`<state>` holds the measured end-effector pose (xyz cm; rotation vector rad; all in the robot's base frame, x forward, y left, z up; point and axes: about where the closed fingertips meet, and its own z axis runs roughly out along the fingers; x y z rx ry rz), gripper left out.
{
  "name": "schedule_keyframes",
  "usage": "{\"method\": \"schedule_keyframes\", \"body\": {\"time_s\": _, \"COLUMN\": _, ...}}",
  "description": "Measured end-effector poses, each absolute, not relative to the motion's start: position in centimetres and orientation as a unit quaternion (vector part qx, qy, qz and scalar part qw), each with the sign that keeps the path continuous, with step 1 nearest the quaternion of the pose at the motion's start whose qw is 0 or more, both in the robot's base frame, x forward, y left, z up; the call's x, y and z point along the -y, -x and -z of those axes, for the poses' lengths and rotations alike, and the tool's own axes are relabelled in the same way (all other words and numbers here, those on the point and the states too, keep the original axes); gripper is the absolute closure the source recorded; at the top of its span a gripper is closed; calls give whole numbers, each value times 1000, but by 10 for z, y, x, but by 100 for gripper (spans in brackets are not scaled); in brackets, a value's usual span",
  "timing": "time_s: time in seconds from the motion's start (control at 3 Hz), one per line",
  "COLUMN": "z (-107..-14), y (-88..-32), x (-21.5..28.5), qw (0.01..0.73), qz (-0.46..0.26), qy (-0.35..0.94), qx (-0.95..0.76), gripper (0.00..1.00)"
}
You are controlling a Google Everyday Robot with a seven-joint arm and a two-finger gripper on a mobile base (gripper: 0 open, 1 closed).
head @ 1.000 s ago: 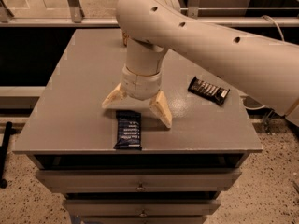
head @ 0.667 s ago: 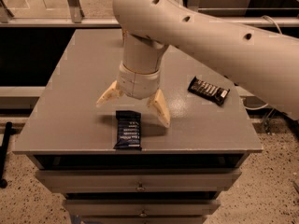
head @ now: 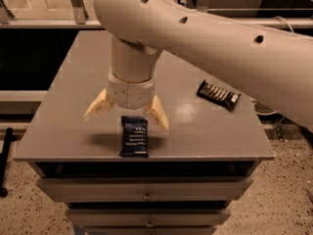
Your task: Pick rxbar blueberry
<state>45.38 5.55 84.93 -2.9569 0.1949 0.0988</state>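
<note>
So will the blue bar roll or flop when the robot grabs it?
Probably no rolling: the rxbar blueberry lies flat on the table. It looks small and thin, so likely light, maybe bending slightly. Its wrapper looks smooth, so it might slide when the open gripper, hovering over its far end, closes.

The arm (head: pixel 210 38) has a smooth cream tubular shell; three small dark round recesses mark its upper side; the cylindrical wrist (head: pixel 131 77) matches, ringed by a seam; the claw (head: pixel 128 122), over the front of the tabletop (head: pixel 205 131), bears two tan wedge-shaped fingers (head: pixel 159 114), splayed apart.
</note>
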Motion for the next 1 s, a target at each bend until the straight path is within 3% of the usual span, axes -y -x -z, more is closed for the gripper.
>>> {"method": "schedule_keyframes", "body": {"time_s": 0.33, "z": -836, "y": -459, "x": -55, "qw": 79, "qz": -32, "qy": 994, "qx": -62, "gripper": 0}}
{"method": "schedule_keyframes", "body": {"time_s": 1.0, "z": -822, "y": -467, "x": -42, "qw": 66, "qz": -35, "qy": 994, "qx": -75, "gripper": 48}}
